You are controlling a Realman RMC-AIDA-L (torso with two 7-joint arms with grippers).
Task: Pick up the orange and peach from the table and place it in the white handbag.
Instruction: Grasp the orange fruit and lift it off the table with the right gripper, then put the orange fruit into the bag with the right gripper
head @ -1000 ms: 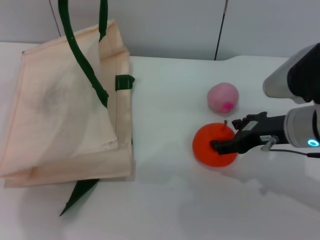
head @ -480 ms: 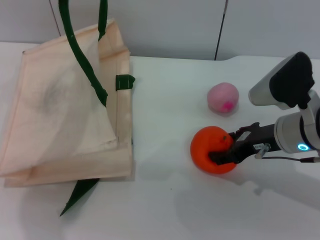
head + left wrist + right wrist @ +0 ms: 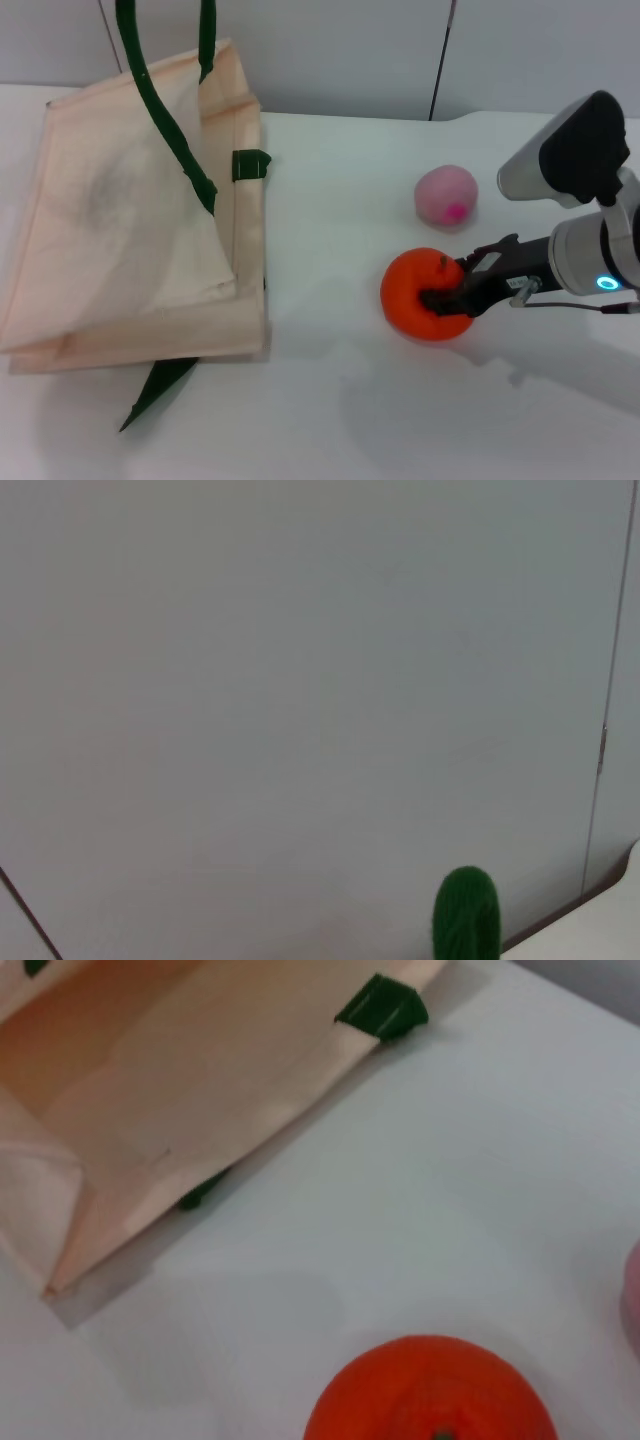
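The orange (image 3: pixel 412 292) rests on the white table, right of centre. My right gripper (image 3: pixel 455 283) reaches in from the right and is closing on it, one dark finger over its top and the other pressed against its near side. In the right wrist view the orange (image 3: pixel 430 1392) fills the lower edge. The pale pink peach (image 3: pixel 446 196) with its magenta spot sits just behind the orange, apart from it. The white handbag (image 3: pixel 120 230) lies on the left, and its dark green handles (image 3: pixel 160 110) rise out of the top of the head view. My left gripper is out of view.
The bag's open edge (image 3: pixel 200 1090) faces the fruits across bare white table (image 3: pixel 330 200). A green strap end (image 3: pixel 158 390) trails from the bag's near corner. The left wrist view shows only a grey wall and a loop of green strap (image 3: pixel 465 915).
My right gripper has dipped slightly and begun to close around the orange. The orange has shifted slightly to the left. The peach and the bag have stayed still.
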